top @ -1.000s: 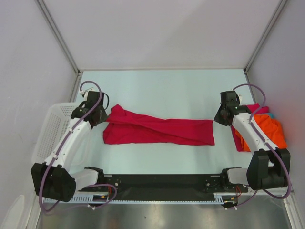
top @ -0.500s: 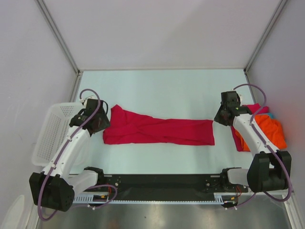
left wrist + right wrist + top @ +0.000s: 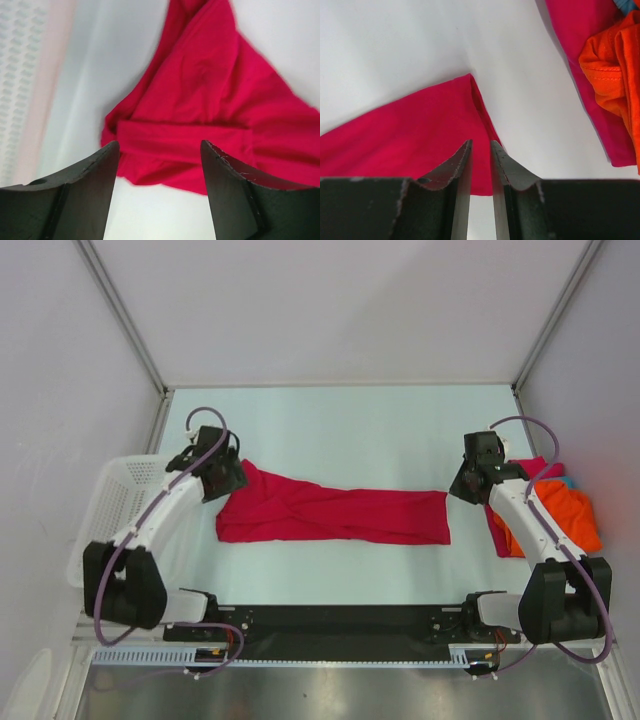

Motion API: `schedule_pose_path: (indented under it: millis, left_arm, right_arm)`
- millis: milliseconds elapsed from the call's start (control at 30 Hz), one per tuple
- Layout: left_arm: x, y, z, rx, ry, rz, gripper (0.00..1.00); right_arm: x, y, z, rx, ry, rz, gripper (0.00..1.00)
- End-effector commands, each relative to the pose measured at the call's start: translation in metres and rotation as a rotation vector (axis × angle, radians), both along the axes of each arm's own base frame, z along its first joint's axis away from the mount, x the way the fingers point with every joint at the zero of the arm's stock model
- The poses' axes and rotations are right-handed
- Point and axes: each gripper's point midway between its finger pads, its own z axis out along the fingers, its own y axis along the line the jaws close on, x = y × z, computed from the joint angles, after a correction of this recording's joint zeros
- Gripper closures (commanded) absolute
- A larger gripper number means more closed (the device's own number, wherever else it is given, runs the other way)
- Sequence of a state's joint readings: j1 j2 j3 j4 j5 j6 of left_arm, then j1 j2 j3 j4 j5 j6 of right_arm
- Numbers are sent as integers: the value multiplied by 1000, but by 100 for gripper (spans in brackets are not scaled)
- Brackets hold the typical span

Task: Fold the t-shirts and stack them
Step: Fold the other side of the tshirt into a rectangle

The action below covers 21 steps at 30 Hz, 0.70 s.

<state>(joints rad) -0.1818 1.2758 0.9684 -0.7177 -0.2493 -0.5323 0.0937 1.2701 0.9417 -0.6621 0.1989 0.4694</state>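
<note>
A crimson red t-shirt point(image 3: 330, 512) lies stretched left to right as a long band across the table. My left gripper point(image 3: 228, 480) hovers at its left end with jaws partly open and nothing between them; in the left wrist view the gripper point(image 3: 160, 145) looks down on the bunched red cloth point(image 3: 210, 100). My right gripper point(image 3: 462, 490) hangs over the shirt's right edge. In the right wrist view its jaws point(image 3: 481, 142) stand a narrow gap apart above the red corner point(image 3: 410, 135), pinching nothing.
A heap of other t-shirts lies at the right edge: orange point(image 3: 570, 515), magenta-pink point(image 3: 535, 465) and a sliver of teal point(image 3: 625, 5). A white lattice basket point(image 3: 110, 510) hangs off the table's left side. Enclosure walls stand on three sides.
My left gripper has gone from shut to partly open, letting go of the red shirt's left end, and shifted slightly right and back. The right arm has stayed put.
</note>
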Motion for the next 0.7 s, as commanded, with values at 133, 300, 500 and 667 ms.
schedule_pose_path:
  millis: [133, 300, 500, 667]
  left_arm:
    - [91, -82, 12, -140, -129, -289, 30]
    - [93, -112, -12, -248, -56, -399, 34]
    - [74, -126, -29, -267, 1, -434, 39]
    - [60, -135, -35, -277, 33, -458, 44]
  right_arm:
    - [-1, -4, 12, -12, -26, -11, 74]
    - [-2, -6, 13, -18, -23, -17, 74]
    - [-3, -7, 12, -19, -18, -20, 74]
    - [-3, -6, 10, -18, -14, -19, 74]
